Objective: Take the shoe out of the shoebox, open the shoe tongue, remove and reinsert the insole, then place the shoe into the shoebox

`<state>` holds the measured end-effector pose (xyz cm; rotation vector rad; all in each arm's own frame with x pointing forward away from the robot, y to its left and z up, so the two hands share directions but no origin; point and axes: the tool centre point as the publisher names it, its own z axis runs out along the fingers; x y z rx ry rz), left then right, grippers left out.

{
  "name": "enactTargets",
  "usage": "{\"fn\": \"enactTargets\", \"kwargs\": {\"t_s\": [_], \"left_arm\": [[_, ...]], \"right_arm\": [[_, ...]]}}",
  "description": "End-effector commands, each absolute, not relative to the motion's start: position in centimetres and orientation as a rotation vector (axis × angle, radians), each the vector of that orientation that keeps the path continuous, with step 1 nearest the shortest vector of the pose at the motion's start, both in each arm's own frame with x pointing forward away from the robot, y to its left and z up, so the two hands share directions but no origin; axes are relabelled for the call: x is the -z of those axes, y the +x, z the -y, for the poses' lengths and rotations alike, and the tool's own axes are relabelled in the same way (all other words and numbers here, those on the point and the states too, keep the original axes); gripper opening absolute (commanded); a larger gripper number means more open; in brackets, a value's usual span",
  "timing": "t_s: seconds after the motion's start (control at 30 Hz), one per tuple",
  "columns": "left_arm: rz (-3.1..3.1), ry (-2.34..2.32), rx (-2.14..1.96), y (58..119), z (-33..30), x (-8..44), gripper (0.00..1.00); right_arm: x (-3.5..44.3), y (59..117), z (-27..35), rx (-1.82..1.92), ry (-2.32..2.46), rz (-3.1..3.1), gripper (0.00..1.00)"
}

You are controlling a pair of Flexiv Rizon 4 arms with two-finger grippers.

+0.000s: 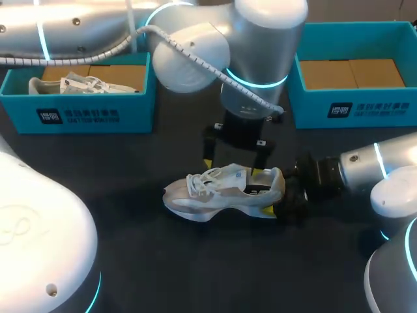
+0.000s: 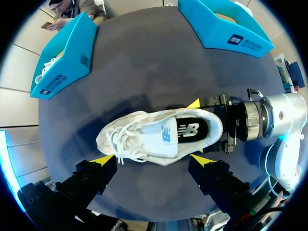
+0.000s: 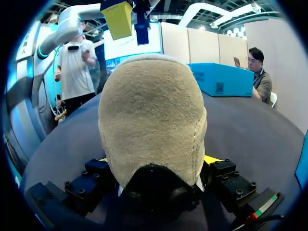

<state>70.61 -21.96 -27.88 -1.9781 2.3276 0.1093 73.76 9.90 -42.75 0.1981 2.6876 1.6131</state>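
Observation:
A white sneaker [image 1: 221, 192] lies on its sole in the middle of the dark table, toe toward my left and laces done up. From above, its black insole [image 2: 192, 130] shows inside the opening. My left gripper [image 1: 233, 168] hangs just over the sneaker's middle. It is open, with a yellow fingertip [image 2: 102, 160] on each side clear of the shoe. My right gripper [image 1: 277, 192] comes in low from the right and is shut on the heel [image 3: 151, 120], one finger pressing each side.
A blue shoebox [image 1: 78, 116] at the back left holds another white shoe [image 1: 71, 85]. A second blue shoebox [image 1: 355, 107] at the back right shows only a brown floor. Bare dark tabletop lies in front of the sneaker.

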Motion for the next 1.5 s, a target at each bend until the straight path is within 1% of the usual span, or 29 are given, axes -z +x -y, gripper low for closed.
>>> {"fn": "enactTargets", "kwargs": {"t_s": [0.03, 0.87, 1.5], "left_arm": [[-2.321, -1.976, -0.117, 70.6, 22.2, 27.8, 1.0], [-2.274, -1.989, -0.123, 70.5, 21.4, 28.1, 1.0], [-2.183, -2.012, -0.157, 71.9, 22.9, 32.0, 1.0]], "right_arm": [[42.7, 73.6, -10.1, -1.607, 0.2, -2.69, 0.0], [42.7, 73.6, -10.1, -1.607, 0.2, -2.69, 0.0], [42.7, 73.6, -10.1, -1.607, 0.2, -2.69, 0.0]]}}
